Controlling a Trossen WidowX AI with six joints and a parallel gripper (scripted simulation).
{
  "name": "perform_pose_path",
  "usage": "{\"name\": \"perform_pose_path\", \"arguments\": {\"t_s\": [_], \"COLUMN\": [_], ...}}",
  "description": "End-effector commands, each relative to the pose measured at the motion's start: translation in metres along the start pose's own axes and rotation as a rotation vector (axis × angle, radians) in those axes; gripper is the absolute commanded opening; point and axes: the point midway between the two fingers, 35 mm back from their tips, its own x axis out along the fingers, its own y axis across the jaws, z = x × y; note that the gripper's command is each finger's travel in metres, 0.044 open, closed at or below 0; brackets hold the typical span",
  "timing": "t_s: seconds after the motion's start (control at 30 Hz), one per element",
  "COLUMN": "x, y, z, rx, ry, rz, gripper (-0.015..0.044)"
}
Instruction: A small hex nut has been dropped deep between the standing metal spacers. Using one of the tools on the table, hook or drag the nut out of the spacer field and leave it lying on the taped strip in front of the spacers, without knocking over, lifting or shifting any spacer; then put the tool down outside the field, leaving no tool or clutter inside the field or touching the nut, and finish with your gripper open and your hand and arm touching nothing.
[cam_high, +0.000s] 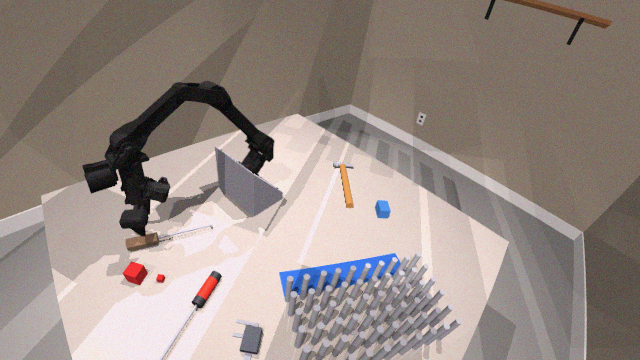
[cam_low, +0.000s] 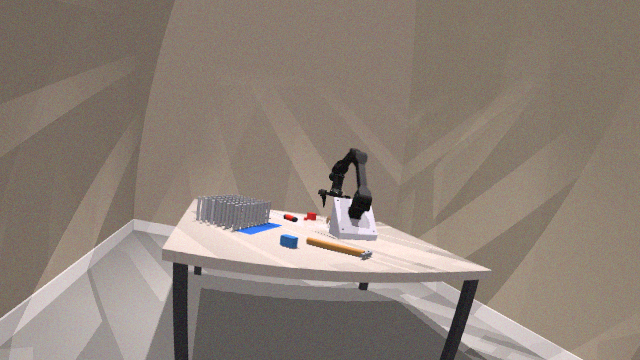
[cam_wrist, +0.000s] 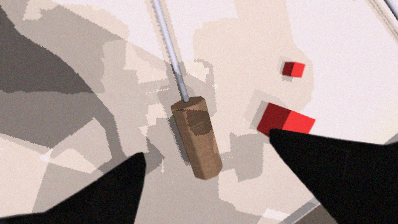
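Observation:
My gripper (cam_wrist: 208, 146) is open and empty, above the wooden handle of a thin-shafted tool (cam_high: 142, 242) (cam_wrist: 200, 142). In the wrist view the handle lies between the spread fingertips; no grip on it shows. The tool's thin metal shaft points away from the fingers, toward the table's middle. A red-and-black handled tool (cam_high: 207, 289) (cam_low: 290, 218) with a long shaft lies nearer the spacers. The grey spacers (cam_high: 323, 281) (cam_low: 235, 212) stand upright in rows. The blue taped strip (cam_high: 340, 265) (cam_low: 260, 229) lies along their front. I cannot make out the nut.
A large red cube (cam_high: 134, 273) (cam_wrist: 285, 119) and a small red cube (cam_high: 160, 278) (cam_wrist: 293, 69) lie beside the wooden handle. A hammer (cam_high: 346, 185) (cam_low: 335, 247), a blue block (cam_high: 383, 209) (cam_low: 289, 241), a dark plug-like block (cam_high: 251, 340) and a grey angled panel (cam_high: 245, 187) are also on the table.

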Motion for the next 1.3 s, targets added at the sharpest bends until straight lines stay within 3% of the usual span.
{"name": "perform_pose_path", "arguments": {"t_s": [0.0, 0.53, 0.8, 1.0, 1.2, 1.27], "x": [0.009, 0.009, 0.003, 0.002, 0.002, 0.002], "y": [0.012, 0.009, 0.010, 0.010, 0.010, 0.010], "z": [-0.001, -0.001, 0.043, 0.044, 0.044, 0.044], "rx": [-0.076, -0.078, -0.136, -0.137, -0.137, -0.137], "ry": [-0.055, -0.047, -0.063, -0.063, -0.063, -0.063], "rz": [0.020, 0.012, -0.146, -0.150, -0.150, -0.150], "gripper": [0.0440, 0.0440, 0.0440, 0.0440, 0.0282, 0.0280]}}
